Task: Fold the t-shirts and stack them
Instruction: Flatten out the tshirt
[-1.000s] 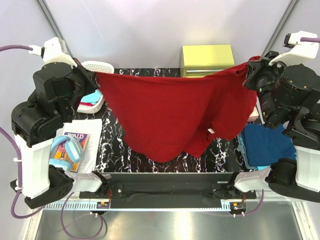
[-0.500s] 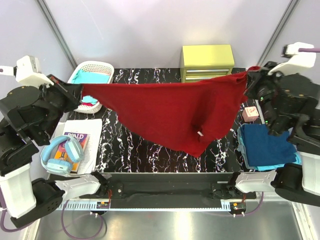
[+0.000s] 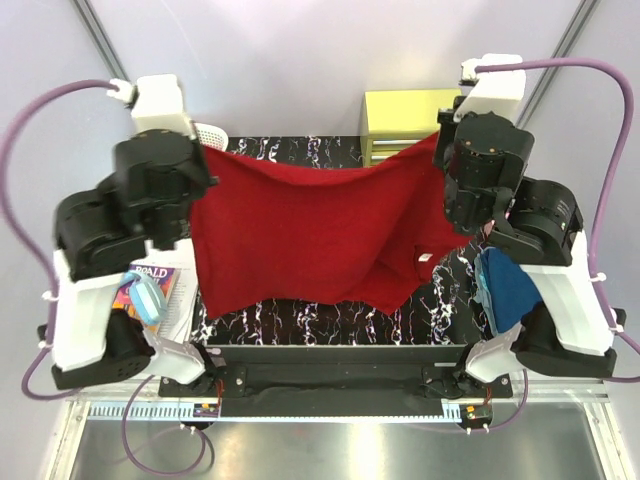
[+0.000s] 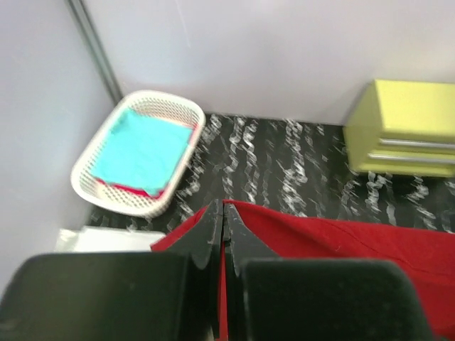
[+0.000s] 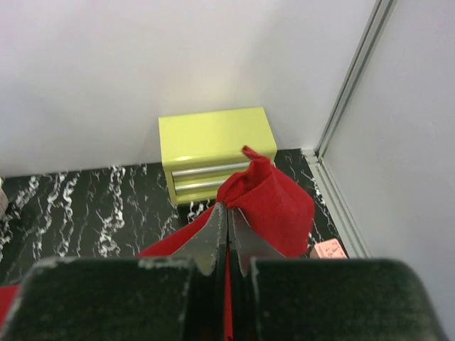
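The dark red t-shirt (image 3: pixel 310 230) hangs spread in the air between my two grippers, above the black marbled table (image 3: pixel 300 320). My left gripper (image 3: pixel 203 152) is shut on its left top corner; in the left wrist view the jaws (image 4: pixel 222 207) pinch the red cloth (image 4: pixel 341 241). My right gripper (image 3: pixel 445 137) is shut on the right top corner; in the right wrist view the jaws (image 5: pixel 228 209) hold a bunched red fold (image 5: pixel 274 199). A teal shirt (image 4: pixel 146 149) lies in the basket. A navy shirt (image 3: pixel 508 290) lies folded at the right, partly hidden by my right arm.
A white lattice basket (image 4: pixel 181 181) stands at the back left. Yellow drawers (image 3: pixel 405 110) stand at the back right, with a small pink block (image 5: pixel 328 249) near the right wall. A book (image 3: pixel 150 272) and blue headphones (image 3: pixel 150 298) lie at the left, under my left arm.
Both arms have risen and drawn closer together. The red shirt was stretched wide and low; now it hangs higher as a slacker curtain.
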Robot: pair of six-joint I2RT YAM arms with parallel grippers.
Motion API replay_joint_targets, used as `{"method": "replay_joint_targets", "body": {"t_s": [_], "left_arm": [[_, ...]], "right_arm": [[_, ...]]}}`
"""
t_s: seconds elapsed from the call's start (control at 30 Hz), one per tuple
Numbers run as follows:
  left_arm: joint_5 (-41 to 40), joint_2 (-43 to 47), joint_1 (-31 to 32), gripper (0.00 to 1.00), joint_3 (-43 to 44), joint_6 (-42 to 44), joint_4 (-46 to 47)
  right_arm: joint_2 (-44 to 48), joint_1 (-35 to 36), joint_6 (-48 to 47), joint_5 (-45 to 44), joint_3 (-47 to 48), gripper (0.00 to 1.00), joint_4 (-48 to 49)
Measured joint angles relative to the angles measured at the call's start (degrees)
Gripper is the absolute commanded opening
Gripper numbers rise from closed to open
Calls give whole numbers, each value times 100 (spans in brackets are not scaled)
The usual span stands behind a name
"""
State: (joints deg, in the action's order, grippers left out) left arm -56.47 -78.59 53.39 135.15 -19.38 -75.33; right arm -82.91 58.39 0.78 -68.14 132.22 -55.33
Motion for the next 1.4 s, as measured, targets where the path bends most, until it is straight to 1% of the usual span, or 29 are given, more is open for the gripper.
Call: {"method": "replay_joint_targets", "body": {"t_s": [0.1, 0.17, 0.2, 0.23, 0.27, 0.33, 0.37, 0.47, 0.53, 0.6, 0.7, 0.83, 0.93, 1.0, 1.03, 1.13, 1.3, 1.4], "left_arm": [[-680, -256, 369, 0, 24, 643, 472], [-1239, -354, 708, 0, -2, 1314, 1047], [-1539, -358, 909, 0, -131, 2033, 1681], [-1792, -323, 1104, 0, -372, 2966, 2767], [-2015, -304, 1325, 0, -684, 4100, 4151], [-2256, -468, 1648, 0, -839, 6033, 6551], [-2334, -601, 1775, 0, -758, 6612, 7313], [-2566, -750, 2061, 0, -546, 7318, 8063], [-2695, -765, 2168, 0, -522, 8063, 8924], [-2798, -844, 2277, 0, -269, 8557, 9453], [-2870, -903, 2544, 0, 101, 8992, 9884], [-2911, -887, 2793, 0, 317, 9208, 10083], [-2931, -887, 2955, 0, 378, 9302, 10096], [-2933, -883, 3008, 0, 304, 9381, 10157], [-2933, -844, 3014, 0, 188, 9447, 10288], [-2955, -546, 2944, 0, -592, 9503, 10644], [-2981, 170, 2430, 0, -2037, 8780, 10472], [-2999, 610, 2157, 0, -2944, 8627, 10769]], "right_arm": [[-168, 114, -404, -177, 284, 0, 444], [-232, 258, -708, -328, 459, 0, 782], [-240, 321, -844, -391, 501, 0, 922], [-249, 402, -1005, -472, 540, 0, 1110], [-258, 520, -1198, -579, 584, 0, 1370], [-271, 664, -1504, -695, 625, 0, 1718], [-286, 748, -1672, -772, 649, 0, 1899], [-328, 944, -2157, -916, 684, 0, 2411], [-358, 1084, -2535, -1025, 682, 0, 2806], [-385, 1228, -2997, -1108, 660, 0, 3292], [-433, 1462, -3818, -1244, 603, 0, 4199], [-621, 1838, -5174, -1410, 557, 0, 5794], [-758, 2009, -5914, -1515, 529, 0, 6612], [-769, 2041, -6231, -1558, 374, 0, 6992], [-743, 2044, -6345, -1580, 251, 0, 7176], [-472, 2041, -6474, -1620, -452, 0, 7565], [114, 1829, -6312, -1679, -1620, 0, 7829], [470, 1626, -6092, -1705, -2273, 0, 7930]]}}
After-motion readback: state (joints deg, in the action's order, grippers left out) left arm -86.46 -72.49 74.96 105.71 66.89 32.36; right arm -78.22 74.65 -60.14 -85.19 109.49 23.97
